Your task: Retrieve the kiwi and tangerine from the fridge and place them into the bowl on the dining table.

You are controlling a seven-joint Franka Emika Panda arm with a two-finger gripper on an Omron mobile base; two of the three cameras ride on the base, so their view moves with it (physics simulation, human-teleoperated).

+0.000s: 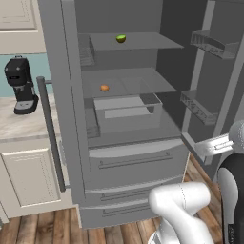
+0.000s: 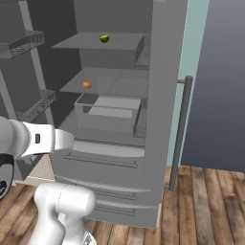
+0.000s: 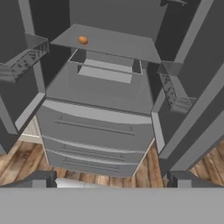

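The fridge (image 1: 128, 157) is standing with both doors swung wide, and the fruit is waiting inside. The kiwi (image 1: 121, 38) is sitting on the top shelf, near the top centre of the left base view; the tangerine (image 1: 104, 88) is resting on the shelf below, left of centre. The gripper (image 3: 111, 179) is hanging back at the bottom of the hand view, jaws spread wide apart and holding nothing. I'm judging that a reach between the shelves could be clipping a shelf edge or the door bins at either side, and a round fruit nudged off-centre could be rolling toward the back. No writing or brand is showing on the fridge.
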